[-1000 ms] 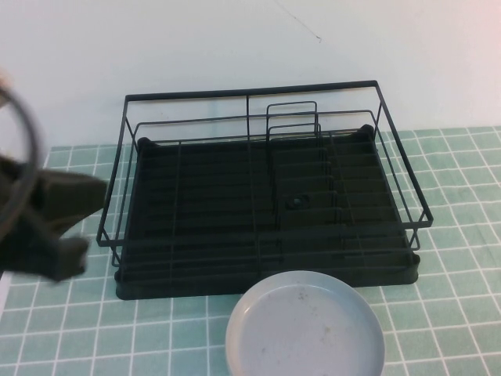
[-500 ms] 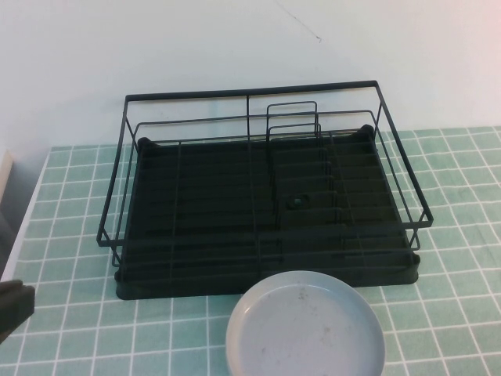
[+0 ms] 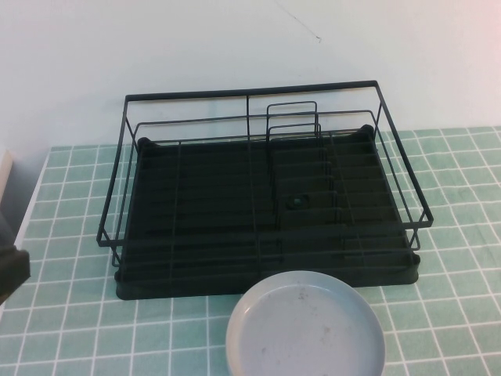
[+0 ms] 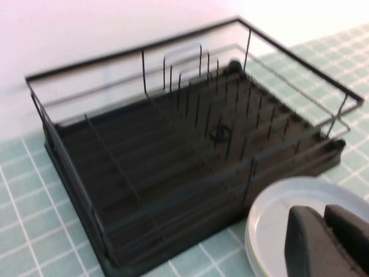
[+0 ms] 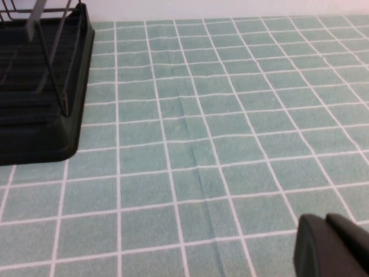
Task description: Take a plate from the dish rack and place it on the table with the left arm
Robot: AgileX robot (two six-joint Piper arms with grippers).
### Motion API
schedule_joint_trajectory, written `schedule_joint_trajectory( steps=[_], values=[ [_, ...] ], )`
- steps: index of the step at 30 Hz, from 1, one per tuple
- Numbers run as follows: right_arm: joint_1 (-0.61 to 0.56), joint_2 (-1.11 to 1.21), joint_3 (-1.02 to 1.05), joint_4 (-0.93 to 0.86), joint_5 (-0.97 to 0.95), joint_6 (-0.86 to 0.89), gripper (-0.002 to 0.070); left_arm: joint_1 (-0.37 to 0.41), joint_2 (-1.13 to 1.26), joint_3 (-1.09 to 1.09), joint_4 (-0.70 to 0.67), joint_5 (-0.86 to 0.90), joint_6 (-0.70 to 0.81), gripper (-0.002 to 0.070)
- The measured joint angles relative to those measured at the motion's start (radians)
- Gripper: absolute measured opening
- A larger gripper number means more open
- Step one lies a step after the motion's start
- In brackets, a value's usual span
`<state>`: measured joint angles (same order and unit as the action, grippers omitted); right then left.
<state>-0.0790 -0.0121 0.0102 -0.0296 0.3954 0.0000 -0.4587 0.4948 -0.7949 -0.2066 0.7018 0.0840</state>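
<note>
The pale grey plate [image 3: 305, 325] lies flat on the green tiled table [image 3: 454, 313], right in front of the dish rack's near edge. It also shows in the left wrist view [image 4: 271, 213]. The black wire dish rack [image 3: 262, 200] holds no plates; it fills the left wrist view [image 4: 173, 150]. My left gripper [image 4: 323, 218] is shut and empty, held back from the plate on the near left. Only a dark part of the left arm [image 3: 11, 270] shows at the high view's left edge. My right gripper [image 5: 326, 224] is shut and empty over bare tiles, right of the rack's corner [image 5: 40, 98].
A white wall rises behind the rack. The table's left edge [image 3: 23, 227] runs close to the left arm. Open tiles lie to the right of the rack [image 5: 230, 115] and left of the plate [image 3: 117, 337].
The left arm has pulled back to the left, almost out of the high view. The plate and the rack have not moved.
</note>
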Motion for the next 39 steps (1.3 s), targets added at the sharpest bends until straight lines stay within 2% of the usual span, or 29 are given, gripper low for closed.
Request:
schedule_joint_trajectory(
  steps=[11,16,20,24,32,35,39],
  values=[
    [0.000,0.000,0.000,0.000,0.000,0.000,-0.0002,0.000,-0.005,0.033,-0.015,-0.069,0.000,0.0005],
    [0.000,0.000,0.000,0.000,0.000,0.000,-0.0002,0.021,-0.074,0.149,0.079,-0.201,0.000,0.0001],
    [0.000,0.000,0.000,0.000,0.000,0.000,-0.0002,0.124,-0.175,0.279,0.153,-0.295,-0.002,0.0000],
    [0.000,0.000,0.000,0.000,0.000,0.000,-0.0002,0.269,-0.314,0.432,0.216,-0.377,-0.017,0.0000],
    [0.000,0.000,0.000,0.000,0.000,0.000,-0.0002,0.486,-0.503,0.725,0.218,-0.523,-0.024,-0.0001],
    [0.000,0.000,0.000,0.000,0.000,0.000,-0.0002,0.537,-0.505,0.803,0.218,-0.526,-0.026,-0.0001],
    [0.000,0.000,0.000,0.000,0.000,0.000,-0.0002,0.552,-0.507,0.818,0.207,-0.451,-0.026,-0.0001]
  ],
)
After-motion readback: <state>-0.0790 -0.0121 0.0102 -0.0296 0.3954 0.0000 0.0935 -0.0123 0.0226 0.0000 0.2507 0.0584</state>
